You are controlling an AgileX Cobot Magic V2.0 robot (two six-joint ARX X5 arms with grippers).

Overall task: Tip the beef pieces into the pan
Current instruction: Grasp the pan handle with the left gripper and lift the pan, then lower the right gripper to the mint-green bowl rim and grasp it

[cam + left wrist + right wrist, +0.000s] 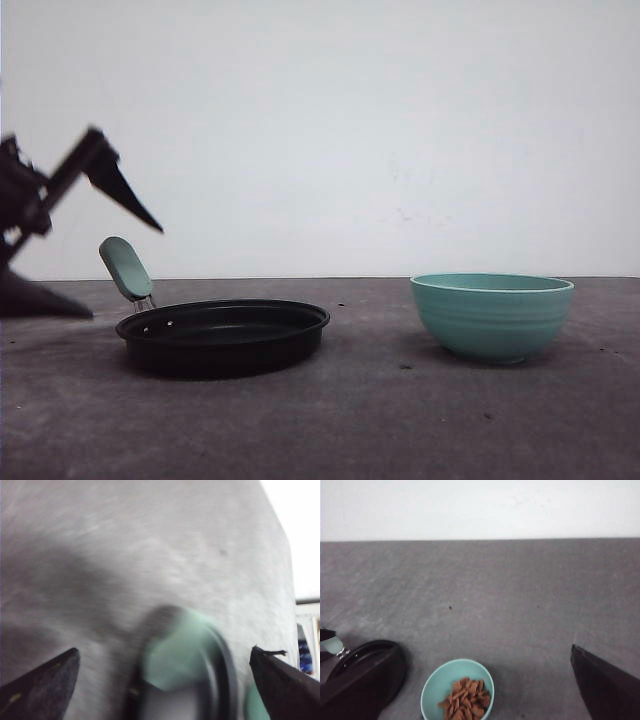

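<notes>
In the front view, the left pincer [85, 265] is hanging at the left edge above the gray surface [400, 420], its two dark fingers [125, 195] spread wide, one raised and one lying low near the surface. The mint-green handle [125, 267] of the pan [222, 335] is sitting between those fingers, not touched by either as far as I can tell. The black pan is resting flat just beyond the pincer, toward the middle. The teal bowl [492, 315] is standing upright well apart from the pincer, past the pan.

In the left wrist view, blurred by motion, the left pincer [165, 685] is gaping wide, with the green handle [180, 660] showing in the gap between its fingers [45, 685].

In the right wrist view, the right pincer [480, 690] is also standing wide open, one finger [605, 687] at each side, gripping nothing. The bowl [435, 690] is lying on the surface below the gap, nearer one finger, and the beef pieces [466, 698] are heaped inside it. The pan [370, 665] is showing just beside the bowl, partly behind that same finger, with its handle [332, 645] pointing away from the bowl.
</notes>
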